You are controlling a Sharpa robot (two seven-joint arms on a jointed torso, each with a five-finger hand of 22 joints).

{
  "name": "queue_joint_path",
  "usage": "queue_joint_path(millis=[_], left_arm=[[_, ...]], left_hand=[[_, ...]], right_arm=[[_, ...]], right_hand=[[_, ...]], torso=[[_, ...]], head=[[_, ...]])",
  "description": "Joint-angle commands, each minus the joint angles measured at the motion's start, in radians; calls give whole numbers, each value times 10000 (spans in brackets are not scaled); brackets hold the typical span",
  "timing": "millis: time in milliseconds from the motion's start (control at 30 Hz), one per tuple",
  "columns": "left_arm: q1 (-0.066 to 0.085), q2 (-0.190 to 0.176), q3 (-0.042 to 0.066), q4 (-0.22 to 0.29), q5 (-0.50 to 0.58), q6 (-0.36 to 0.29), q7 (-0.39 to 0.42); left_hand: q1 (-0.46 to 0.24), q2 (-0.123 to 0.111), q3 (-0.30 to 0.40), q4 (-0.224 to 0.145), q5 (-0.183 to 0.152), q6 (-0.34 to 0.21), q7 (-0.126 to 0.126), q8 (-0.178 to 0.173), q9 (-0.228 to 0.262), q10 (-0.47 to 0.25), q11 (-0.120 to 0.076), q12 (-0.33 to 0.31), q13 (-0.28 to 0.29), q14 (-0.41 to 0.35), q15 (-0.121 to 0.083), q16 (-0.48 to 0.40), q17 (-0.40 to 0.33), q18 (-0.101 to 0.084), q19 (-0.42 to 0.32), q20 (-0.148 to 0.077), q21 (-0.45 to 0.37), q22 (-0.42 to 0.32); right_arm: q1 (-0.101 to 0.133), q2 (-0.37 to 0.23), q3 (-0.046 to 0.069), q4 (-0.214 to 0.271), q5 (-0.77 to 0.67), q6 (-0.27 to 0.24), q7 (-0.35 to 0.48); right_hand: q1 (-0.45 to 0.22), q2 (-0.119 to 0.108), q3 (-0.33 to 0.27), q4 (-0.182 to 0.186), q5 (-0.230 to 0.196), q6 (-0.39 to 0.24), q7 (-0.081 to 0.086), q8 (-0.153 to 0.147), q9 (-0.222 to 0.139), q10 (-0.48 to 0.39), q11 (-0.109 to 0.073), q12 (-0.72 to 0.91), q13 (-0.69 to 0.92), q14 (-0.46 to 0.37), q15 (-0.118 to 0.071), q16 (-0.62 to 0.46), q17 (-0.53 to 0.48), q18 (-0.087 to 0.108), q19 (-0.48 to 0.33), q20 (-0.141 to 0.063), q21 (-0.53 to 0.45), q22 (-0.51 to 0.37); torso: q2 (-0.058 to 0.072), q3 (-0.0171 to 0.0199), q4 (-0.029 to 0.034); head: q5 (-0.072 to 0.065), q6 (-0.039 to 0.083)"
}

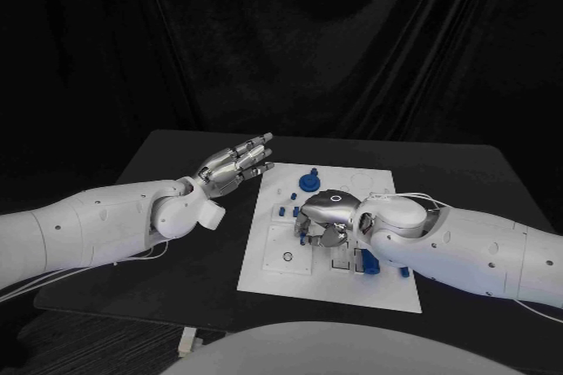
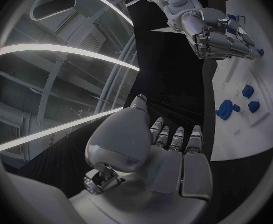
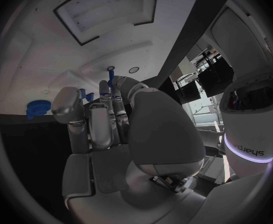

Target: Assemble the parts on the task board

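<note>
Over task board (image 1: 334, 281), right robot hand (image 1: 323, 220) curled, grasp unclear; left robot hand (image 1: 235, 165) released, fingers spread.

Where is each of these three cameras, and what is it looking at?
Head view: on the robot's head, looking down at the white board; both arms show.
Left wrist view: behind the left hand, facing the board and right hand.
Right wrist view: behind the right hand, over the board.
All three share the board's blue pieces.

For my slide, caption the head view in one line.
Right hand works low over blue parts on the white task board; left hand hovers open beside the board.
</note>
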State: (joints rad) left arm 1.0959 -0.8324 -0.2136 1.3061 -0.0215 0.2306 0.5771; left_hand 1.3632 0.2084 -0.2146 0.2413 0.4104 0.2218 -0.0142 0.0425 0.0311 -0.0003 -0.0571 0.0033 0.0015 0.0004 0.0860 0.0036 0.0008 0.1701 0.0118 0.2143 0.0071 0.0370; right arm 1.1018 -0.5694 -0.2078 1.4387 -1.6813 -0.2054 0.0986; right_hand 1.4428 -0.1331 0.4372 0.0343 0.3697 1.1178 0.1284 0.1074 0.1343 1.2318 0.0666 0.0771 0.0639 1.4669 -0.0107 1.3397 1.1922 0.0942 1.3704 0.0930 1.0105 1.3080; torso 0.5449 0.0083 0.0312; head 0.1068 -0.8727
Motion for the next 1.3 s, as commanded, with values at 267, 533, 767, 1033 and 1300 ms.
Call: queue_joint_path(millis=[267, 533, 767, 1033, 1300], left_arm=[[-36, 53, 9, -28, 35, 208, 21], [-51, 87, 9, -59, 35, 248, -14], [-60, 91, 9, -73, 35, 261, -51], [-72, 104, 9, -96, 35, 284, -73], [-80, 113, 9, -106, 35, 309, -111]], left_hand=[[87, 30, 10, -57, 75, 11, 25, 42, 15, 3, 64, -33, -15, -4, 46, -36, -8, 103, -1, 41, 25, -8], [87, 30, 10, -57, 75, 11, 25, 42, 15, 3, 64, -33, -15, -4, 46, -36, -8, 103, -1, 41, 25, -8], [90, 37, 12, -60, 80, 1, 27, 41, 13, 3, 66, -33, -15, -4, 51, -36, -8, 103, -1, 41, 25, -9], [93, 48, 14, -63, 84, 3, 30, 42, 13, 3, 68, -33, -15, -4, 58, -36, -8, 103, 1, 41, 26, -5], [96, 73, 20, -65, 88, 63, 48, 59, 23, 3, 77, -33, -15, -4, 69, -36, -8, 103, 2, 41, 27, -4]], right_arm=[[-38, -60, 6, 59, -73, 112, -137], [-49, -50, 6, 3, -73, 174, -210], [-65, -19, 6, -77, -73, 75, -247], [-115, 21, 6, -79, -74, 85, -228], [-199, 36, 6, -85, -229, 71, -202]], right_hand=[[41, -85, 79, -35, 43, 78, -13, -44, -19, 79, 1, 20, 19, 121, -30, -23, -29, 117, 71, -30, -31, 1236], [45, -103, 82, -50, 60, 56, -3, -65, -29, 75, 8, 6, 17, 117, -30, -35, -42, 119, 66, -34, -47, 1232], [28, -120, 75, -52, 3, 24, 14, -96, -45, 62, 21, -15, 16, 106, -18, -61, -72, 122, 50, -32, -82, 1223], [56, -127, 77, -87, -122, -10, 25, -136, -64, 86, 23, -16, 29, 96, -14, -75, -79, 123, 33, -28, -103, 1219], [104, -127, 66, -137, -299, 7, 22, -152, -73, 143, 11, 3, 49, 71, -18, -125, -141, 131, 4, -29, -148, 1209]], torso=[[0, 0, 2], [-6, -1, 0], [2, 0, 1], [-2, -1, 3], [-5, -1, 0]], head=[[-11, 1], [-1, 1], [0, 1], [15, 1], [46, 1]])
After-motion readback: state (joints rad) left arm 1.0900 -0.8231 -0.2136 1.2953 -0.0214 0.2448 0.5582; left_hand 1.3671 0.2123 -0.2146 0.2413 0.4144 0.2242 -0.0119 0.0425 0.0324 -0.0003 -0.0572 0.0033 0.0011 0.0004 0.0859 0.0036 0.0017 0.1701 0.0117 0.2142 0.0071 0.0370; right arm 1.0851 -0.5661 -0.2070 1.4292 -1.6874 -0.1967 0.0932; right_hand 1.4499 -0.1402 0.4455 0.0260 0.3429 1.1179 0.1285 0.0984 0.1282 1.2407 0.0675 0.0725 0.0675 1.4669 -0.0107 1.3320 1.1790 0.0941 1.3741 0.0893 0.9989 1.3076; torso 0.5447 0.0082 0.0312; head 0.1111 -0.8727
